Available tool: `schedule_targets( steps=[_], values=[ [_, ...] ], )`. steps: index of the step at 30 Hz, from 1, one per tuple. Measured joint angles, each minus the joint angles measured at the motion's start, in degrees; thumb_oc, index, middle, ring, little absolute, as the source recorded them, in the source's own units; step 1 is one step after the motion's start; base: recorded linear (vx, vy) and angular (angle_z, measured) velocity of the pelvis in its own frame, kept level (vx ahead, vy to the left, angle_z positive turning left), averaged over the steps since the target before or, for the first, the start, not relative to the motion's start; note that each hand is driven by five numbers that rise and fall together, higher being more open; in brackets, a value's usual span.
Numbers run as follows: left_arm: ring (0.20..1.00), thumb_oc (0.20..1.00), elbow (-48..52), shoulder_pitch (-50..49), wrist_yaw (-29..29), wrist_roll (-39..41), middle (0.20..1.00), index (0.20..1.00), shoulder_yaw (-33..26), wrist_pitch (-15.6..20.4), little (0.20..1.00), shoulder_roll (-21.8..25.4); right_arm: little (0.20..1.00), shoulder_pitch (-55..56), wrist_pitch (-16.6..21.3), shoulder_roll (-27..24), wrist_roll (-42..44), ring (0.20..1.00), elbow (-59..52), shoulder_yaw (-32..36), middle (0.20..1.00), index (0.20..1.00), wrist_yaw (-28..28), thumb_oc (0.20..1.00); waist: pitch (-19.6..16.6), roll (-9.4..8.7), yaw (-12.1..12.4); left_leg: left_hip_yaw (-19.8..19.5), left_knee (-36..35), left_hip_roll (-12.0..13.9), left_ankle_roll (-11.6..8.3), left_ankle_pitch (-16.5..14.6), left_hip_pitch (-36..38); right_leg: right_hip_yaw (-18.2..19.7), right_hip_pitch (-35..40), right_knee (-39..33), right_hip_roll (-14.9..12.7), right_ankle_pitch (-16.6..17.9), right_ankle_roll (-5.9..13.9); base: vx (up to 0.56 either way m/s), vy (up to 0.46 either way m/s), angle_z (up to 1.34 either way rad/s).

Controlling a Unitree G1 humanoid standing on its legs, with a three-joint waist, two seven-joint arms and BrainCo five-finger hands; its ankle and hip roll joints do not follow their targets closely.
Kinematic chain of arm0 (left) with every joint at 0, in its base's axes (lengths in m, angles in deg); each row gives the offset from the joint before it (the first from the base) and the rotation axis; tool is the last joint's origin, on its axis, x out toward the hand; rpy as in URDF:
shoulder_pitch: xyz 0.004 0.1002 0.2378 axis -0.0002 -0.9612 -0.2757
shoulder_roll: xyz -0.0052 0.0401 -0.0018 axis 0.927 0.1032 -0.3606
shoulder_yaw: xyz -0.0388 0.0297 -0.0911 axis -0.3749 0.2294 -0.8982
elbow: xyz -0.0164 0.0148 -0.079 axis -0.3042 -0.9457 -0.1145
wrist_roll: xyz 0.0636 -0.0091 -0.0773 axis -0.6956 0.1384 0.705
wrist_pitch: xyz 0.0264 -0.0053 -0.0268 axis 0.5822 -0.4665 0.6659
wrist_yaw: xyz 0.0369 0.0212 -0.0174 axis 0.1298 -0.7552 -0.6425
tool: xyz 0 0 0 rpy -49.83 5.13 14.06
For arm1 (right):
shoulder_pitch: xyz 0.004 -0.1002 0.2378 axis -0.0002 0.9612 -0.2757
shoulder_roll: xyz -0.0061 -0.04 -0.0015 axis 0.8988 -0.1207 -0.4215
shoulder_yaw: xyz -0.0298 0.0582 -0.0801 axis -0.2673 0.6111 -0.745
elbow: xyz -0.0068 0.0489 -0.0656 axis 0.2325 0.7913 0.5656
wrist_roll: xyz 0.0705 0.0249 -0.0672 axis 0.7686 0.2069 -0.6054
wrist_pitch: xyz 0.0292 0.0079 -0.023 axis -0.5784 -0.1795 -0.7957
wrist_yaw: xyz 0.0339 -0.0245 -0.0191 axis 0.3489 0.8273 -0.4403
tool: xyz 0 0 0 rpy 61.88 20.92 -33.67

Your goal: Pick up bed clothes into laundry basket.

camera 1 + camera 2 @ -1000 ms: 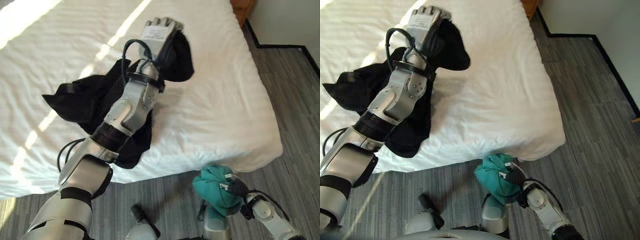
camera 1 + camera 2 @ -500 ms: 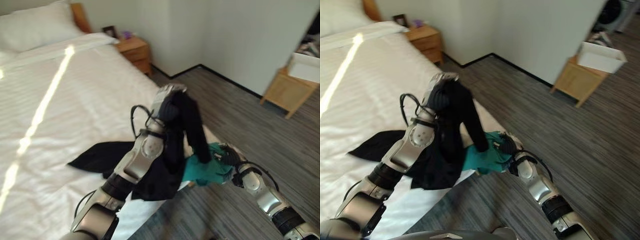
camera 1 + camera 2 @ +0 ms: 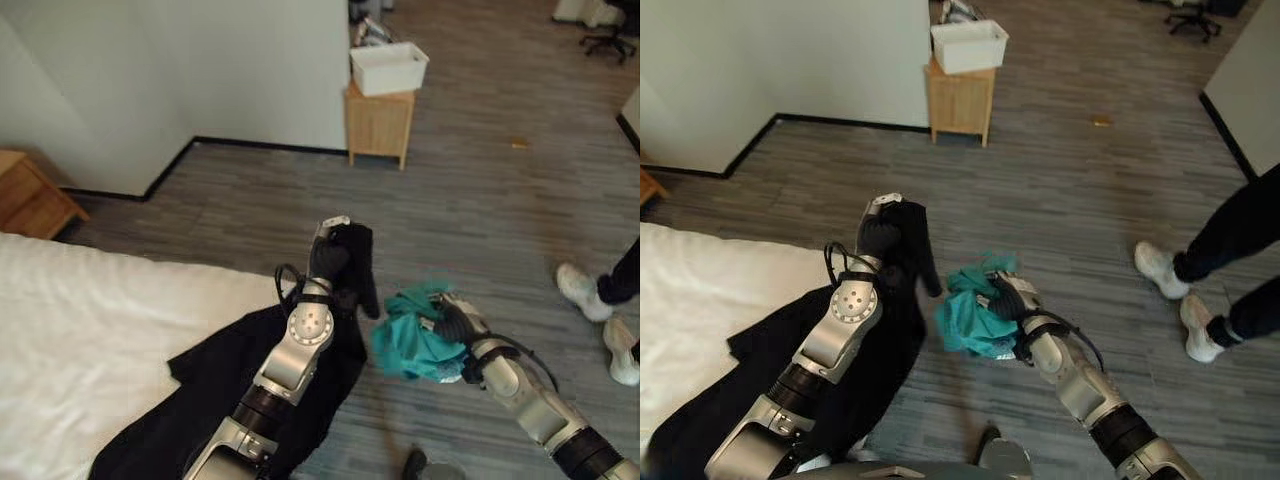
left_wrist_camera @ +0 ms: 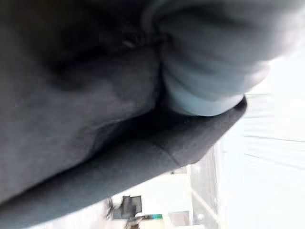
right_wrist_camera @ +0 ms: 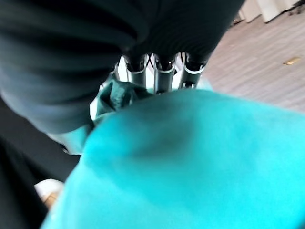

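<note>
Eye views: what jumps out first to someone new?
The left robot hand holds up a black garment that trails down onto the white bed. Beside it, the right robot hand clutches a bunched teal cloth over the grey floor. A person's legs stand at right.

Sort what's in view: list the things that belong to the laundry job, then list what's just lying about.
Part of the job:
- black garment, gripped by the left hand, trailing off the bed
- teal garment, bunched in the right hand

Just around:
- white bin on a small wooden stand
- wooden nightstand
- a person's legs and white shoes
</note>
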Motion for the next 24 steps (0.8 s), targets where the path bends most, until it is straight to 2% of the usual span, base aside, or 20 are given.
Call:
schedule_targets(
  steps=[2, 3, 4, 5, 6, 7, 8, 9, 10, 11, 12, 13, 14, 15, 16, 17, 18, 19, 21, 24],
  values=[
    [0.2, 0.2, 0.6, 0.0, 0.6, 1.7, 0.2, 0.2, 2.1, 0.0, 0.2, -0.2, 0.2, -1.0, -0.1, 0.0, -0.4, 0.2, 0.0, 0.6, 0.2, 0.2, 0.1, 0.2, 1.3, 1.16, 1.2, -4.2, -2.4, -4.8, 2.21, 2.0, -5.5, 3.3, 0.8, -2.1, -0.3, 0.5, 0.22, 0.19, -0.169, -0.27],
    [0.2, 0.2, 1.3, -0.4, 1.0, 2.1, 0.2, 0.2, 2.5, 0.1, 0.2, -0.3, 0.2, -1.6, -0.1, 0.1, -1.1, 0.2, 0.0, 0.7, 0.2, 0.2, 0.1, 0.2, 1.9, 2.32, 2.3, -4.6, -3.3, -5.1, 3.84, 3.3, -7.4, 4.1, 1.1, -2.1, 0.2, 0.9, 1.23, 0.33, -0.19, -0.8],
    [0.2, 0.2, 2.5, -1.0, 1.4, 2.4, 0.2, 0.2, 2.7, 0.2, 0.2, -0.7, 0.2, -2.2, -0.1, 0.3, -2.2, 0.2, 0.2, 0.3, 0.2, 0.2, 0.6, 0.2, 1.9, 4.83, 3.9, -6.0, -3.0, -3.4, 4.94, 6.0, -9.1, 6.9, 1.2, -2.5, 1.9, 0.4, 5.12, 0.38, -0.152, -1.18],
    [0.2, 0.2, 3.4, -1.2, 1.5, 3.9, 0.2, 0.2, 2.8, 0.1, 0.2, -0.3, 0.2, -2.4, -0.4, 1.2, -2.3, 0.2, 0.5, -0.4, 0.2, 0.2, 0.7, 0.2, 2.1, 4.88, 5.8, -3.6, -1.8, -3.1, 6.65, 3.7, -9.0, 9.4, 0.7, -1.7, 2.7, -0.4, 6.02, 0.41, -0.095, -1.05],
    [0.2, 0.2, 4.8, -1.1, 1.6, 4.2, 0.2, 0.2, 2.8, 0.1, 0.2, 0.3, 0.2, -2.6, -0.4, 1.1, -2.3, 0.2, 0.3, -0.8, 0.2, 0.2, 0.7, 0.2, 2.4, 5.28, 6.2, -2.6, -1.3, -2.5, 6.4, 3.1, -9.0, 9.4, 0.1, 1.2, 3.8, -2.1, 6.06, 0.51, -0.166, -0.75],
    [0.2, 0.2, 6.8, -1.2, 1.6, 4.2, 0.2, 0.2, 2.8, 0.0, 0.2, 2.3, 0.2, -2.6, -1.0, 1.6, -2.6, 0.2, 0.3, -1.0, 0.2, 0.2, 0.6, 0.2, 2.6, 4.69, 6.6, -2.4, -2.7, -2.3, 6.4, 3.2, -7.3, 7.6, 0.6, 5.7, 5.2, -4.9, 5.41, 0.49, -0.202, -0.27],
    [0.2, 0.2, 9.8, -1.0, 1.7, 4.3, 0.2, 0.2, 2.7, -0.3, 0.2, 5.1, 0.2, -1.9, -0.4, -0.1, 0.5, 0.2, -2.4, 1.0, 0.2, 0.2, -1.9, 0.2, 2.7, 2.44, 6.9, -1.8, -2.6, -2.6, 7.88, 3.4, -6.3, 7.7, 1.2, 11.1, 6.6, -7.9, 4.97, 0.49, -0.258, -0.26],
    [0.2, 0.2, 12.0, -0.8, 1.7, 4.3, 0.2, 0.2, 2.2, 0.2, 0.2, 7.0, 0.2, -1.2, 0.6, -0.6, 2.5, 0.2, -3.9, 4.5, 0.2, 0.2, -0.8, 0.2, 2.5, -0.59, 8.4, -0.6, -2.3, -3.2, 8.83, 3.2, -5.7, 6.8, 2.6, 10.8, 6.6, -10.1, 5.01, 0.41, -0.192, -0.28],
    [0.2, 0.2, 11.8, -0.4, 1.4, 4.3, 0.2, 0.2, 1.5, 0.4, 0.2, 7.3, 0.2, -1.4, 0.8, -0.3, 3.0, 0.2, -3.5, 5.8, 0.2, 0.2, 0.0, 0.2, 2.6, -1.87, 8.9, 0.1, -2.0, -3.4, 9.5, 2.7, -5.2, 6.7, 3.2, 10.1, 6.3, -10.2, 5.15, 0.39, -0.136, -0.51],
    [0.2, 0.2, 9.6, 0.4, 0.5, 4.5, 0.2, 0.2, 0.9, 0.2, 0.2, 7.3, 0.2, -3.2, 0.8, 0.4, 3.0, 0.2, -2.2, 7.0, 0.2, 0.2, 1.5, 0.2, 2.5, -3.16, 8.7, 1.6, -2.1, -3.3, 10.04, 2.3, -3.8, 6.7, 3.5, 11.2, 6.0, -10.7, 6.72, 0.27, -0.081, -0.47],
    [0.2, 0.2, 8.5, 0.7, 0.2, 4.8, 0.2, 0.2, 1.3, -0.2, 0.2, 7.4, 0.2, -4.1, 1.0, 0.7, 3.0, 0.2, -2.1, 7.4, 0.2, 0.2, 1.7, 0.2, 2.5, -3.09, 8.3, 2.6, -2.3, -3.0, 10.26, 2.4, -3.0, 6.0, 3.1, 13.1, 5.8, -11.2, 7.67, 0.33, -0.073, -0.53],
    [0.2, 0.2, 6.2, 1.3, -0.2, 5.6, 0.2, 0.2, 2.6, -0.6, 0.2, 7.4, 0.2, -4.8, 1.0, 0.8, 2.7, 0.2, -1.5, 6.5, 0.2, 0.2, 1.5, 0.2, 2.5, -2.91, 7.4, 2.8, -2.5, -2.5, 10.61, 2.3, -1.4, 3.7, 1.2, 19.3, 5.1, -11.6, 10.42, 0.35, -0.059, -0.49],
    [0.2, 0.2, 5.0, 1.7, -0.2, 5.9, 0.2, 0.2, 4.0, -1.2, 0.2, 6.8, 0.2, -5.0, 0.9, 0.3, 2.5, 0.2, -1.3, 5.4, 0.2, 0.2, 1.3, 0.2, 2.5, -2.35, 6.4, 2.7, -2.7, -1.5, 11.45, 1.0, 0.3, 1.4, -1.3, 27.2, 4.5, -11.0, 12.21, 0.49, -0.042, -0.59],
    [0.2, 0.2, 3.9, 1.8, -0.2, 5.9, 0.2, 0.2, 5.3, -1.3, 0.2, 6.0, 0.2, -5.4, 0.9, 0.2, 2.2, 0.2, -1.0, 5.4, 0.2, 0.2, 0.9, 0.2, 2.8, -0.57, 4.7, 2.2, -4.0, -0.1, 11.45, -0.5, 3.0, -0.9, -7.0, 40.4, 2.3, -8.9, 14.83, 0.37, -0.037, -0.27],
    [0.2, 0.2, 3.4, 1.7, 0.0, 5.9, 0.2, 0.2, 5.9, -1.6, 0.2, 6.0, 0.2, -4.5, 0.5, -0.4, 2.5, 0.2, -2.1, 5.8, 0.2, 0.2, 0.6, 0.2, 2.6, -0.5, 2.7, 1.6, -4.1, 0.1, 11.61, -1.0, 3.7, -2.1, -8.7, 43.2, 0.5, -10.0, 14.39, 0.37, -0.088, 0.1],
    [0.2, 0.2, 4.1, 1.5, 0.5, 5.9, 0.2, 0.2, 6.0, -1.7, 0.2, 5.0, 0.2, -3.3, 0.7, -3.0, 2.7, 0.2, -5.1, 7.0, 0.2, 0.2, 0.3, 0.2, 2.5, -0.29, 0.7, 1.0, -4.0, -0.6, 11.67, -1.7, 4.0, -2.2, -11.4, 43.4, -3.3, -10.7, 14.34, 0.39, -0.187, 0.31],
    [0.2, 0.2, 3.7, 1.7, 0.6, 5.9, 0.2, 0.2, 5.3, -1.3, 0.2, 3.7, 0.2, -2.8, 1.6, -4.8, 3.0, 0.2, -5.3, 9.0, 0.2, 0.2, 0.5, 0.2, 2.0, 0.29, -1.5, 0.4, -3.9, -0.9, 11.04, -2.4, 4.2, -2.2, -14.2, 38.6, -6.1, -11.0, 12.66, 0.4, -0.23, 0.25],
    [0.2, 0.2, 3.4, 1.7, 0.6, 5.9, 0.2, 0.2, 5.0, -1.3, 0.2, 3.3, 0.2, -2.6, 1.5, -5.1, 3.1, 0.2, -5.1, 9.5, 0.2, 0.2, 0.5, 0.2, 1.9, 0.72, -2.6, -0.2, -3.7, -0.8, 10.62, -2.7, 4.4, -1.9, -15.2, 34.5, -7.1, -10.4, 12.16, 0.45, -0.278, 0.27],
    [0.2, 0.2, 2.4, 2.0, 0.9, 5.8, 0.2, 0.2, 4.0, -1.3, 0.2, 2.7, 0.2, -1.2, 0.7, -6.4, 3.8, 0.2, -3.5, 9.9, 0.2, 0.2, -0.6, 0.2, 1.2, 1.21, -5.1, -1.4, -4.6, -0.6, 9.39, -3.2, 6.2, -1.3, -16.4, 19.6, -9.0, -5.5, 10.62, 0.49, -0.279, 0.34],
    [0.2, 0.2, -1.3, 2.1, 1.9, 5.7, 0.2, 0.2, 3.7, -1.3, 0.2, 1.6, 0.2, -2.2, -0.3, -6.7, 4.8, 0.2, 1.5, 9.8, 0.2, 0.2, -1.0, 0.2, -0.2, 0.47, -6.1, -2.4, -4.8, -0.5, 6.48, -4.0, 8.5, -2.4, -16.0, 5.1, -9.0, 2.2, 10.51, 0.41, -0.248, 0.28]
  ],
)
